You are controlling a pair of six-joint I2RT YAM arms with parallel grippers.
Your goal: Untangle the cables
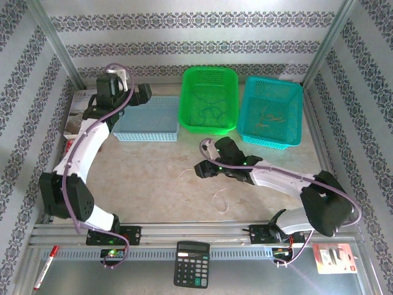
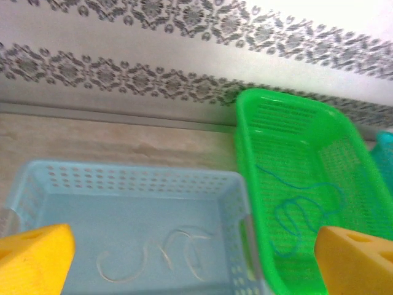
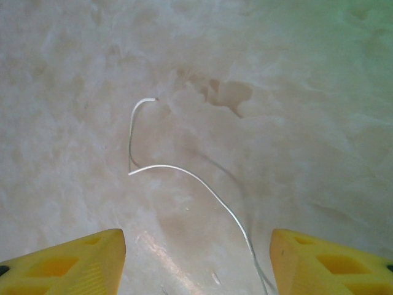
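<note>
Step in hand looks like sorting: left end effector (image 2: pixel 195 261) hangs empty w/ jaws wide apart over pale blue perforated plastic basket (image 2: pixel 37 178), where thin white wires (image 2: pixel 164 249) lie. Right end effector (image 3: pixel 196 258), jaws apart, hovers over thin white wire (image 3: pixel 153 166) on marbled desk (image 3: pixel 307 123). Next: descend, pinch precisely. Dark blue wire (image 2: pixel 301 203) sits in green plastic basket (image 2: pixel 258 123). No legible writing, black calculator (image 1: pixel 191 264) incl.

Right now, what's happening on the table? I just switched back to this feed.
The cables seem to be getting sorted by color into baskets. The left fingers stand open above the light blue basket, where a white wire lies. The green basket holds a dark blue wire, the teal basket tan wires. The right fingers hover open over a second white wire lying loose on the table, not gripping it.
</note>
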